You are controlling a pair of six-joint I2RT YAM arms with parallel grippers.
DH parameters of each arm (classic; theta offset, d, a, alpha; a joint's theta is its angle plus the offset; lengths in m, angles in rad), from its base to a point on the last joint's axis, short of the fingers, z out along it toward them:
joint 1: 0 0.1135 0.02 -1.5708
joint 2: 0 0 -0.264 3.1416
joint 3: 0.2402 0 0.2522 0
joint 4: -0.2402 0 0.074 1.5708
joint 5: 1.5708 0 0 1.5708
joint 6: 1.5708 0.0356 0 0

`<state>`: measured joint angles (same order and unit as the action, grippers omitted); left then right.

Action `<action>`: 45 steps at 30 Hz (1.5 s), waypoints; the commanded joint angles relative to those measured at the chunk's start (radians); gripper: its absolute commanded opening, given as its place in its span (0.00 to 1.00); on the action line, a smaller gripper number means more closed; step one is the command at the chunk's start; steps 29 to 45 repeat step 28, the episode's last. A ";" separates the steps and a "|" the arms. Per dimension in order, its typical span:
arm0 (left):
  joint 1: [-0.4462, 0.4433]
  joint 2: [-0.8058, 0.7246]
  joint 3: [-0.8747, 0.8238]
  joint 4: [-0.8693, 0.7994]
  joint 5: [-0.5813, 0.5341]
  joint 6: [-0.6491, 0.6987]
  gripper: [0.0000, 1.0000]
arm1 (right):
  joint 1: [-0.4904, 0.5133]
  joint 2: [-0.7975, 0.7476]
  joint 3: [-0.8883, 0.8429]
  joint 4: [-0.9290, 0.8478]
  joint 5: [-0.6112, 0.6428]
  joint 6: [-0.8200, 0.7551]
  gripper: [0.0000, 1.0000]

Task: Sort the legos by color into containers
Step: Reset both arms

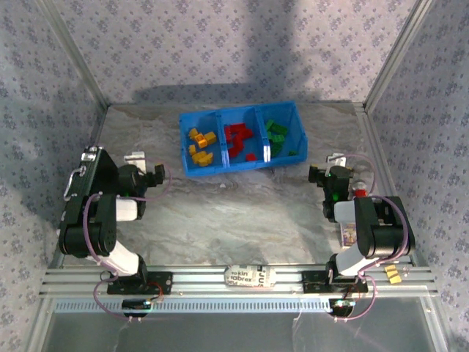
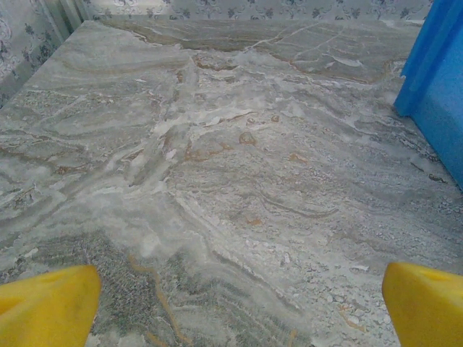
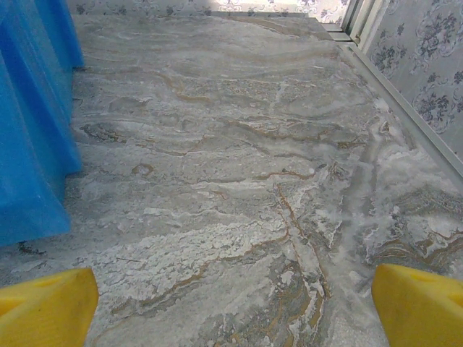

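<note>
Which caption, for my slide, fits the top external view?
Yellow-orange, red and green studded plastic bricks sorted into three compartments of a blue rectangular plastic bin.

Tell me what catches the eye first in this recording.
The bright blue bin at the far middle of the table stands out, holding yellow-orange legos left, red legos middle, green legos right. The left gripper and right gripper flank it, both open and empty.

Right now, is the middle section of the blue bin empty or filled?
Partly filled: from above, several red bricks lie in the middle section of the bin, with blue floor showing around them.
</note>
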<state>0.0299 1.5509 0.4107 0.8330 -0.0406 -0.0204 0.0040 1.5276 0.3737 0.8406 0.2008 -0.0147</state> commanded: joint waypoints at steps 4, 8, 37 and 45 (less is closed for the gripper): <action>-0.003 -0.011 -0.003 0.002 0.018 -0.012 1.00 | -0.006 -0.008 0.005 -0.008 -0.003 0.015 0.99; -0.002 -0.011 -0.003 0.000 0.018 -0.012 1.00 | -0.005 -0.009 0.004 -0.008 -0.003 0.015 0.99; -0.002 -0.010 -0.002 -0.002 0.028 -0.009 1.00 | -0.027 -0.006 0.022 -0.043 -0.131 -0.010 0.99; -0.002 -0.010 -0.002 -0.002 0.028 -0.009 1.00 | -0.027 -0.006 0.022 -0.043 -0.131 -0.010 0.99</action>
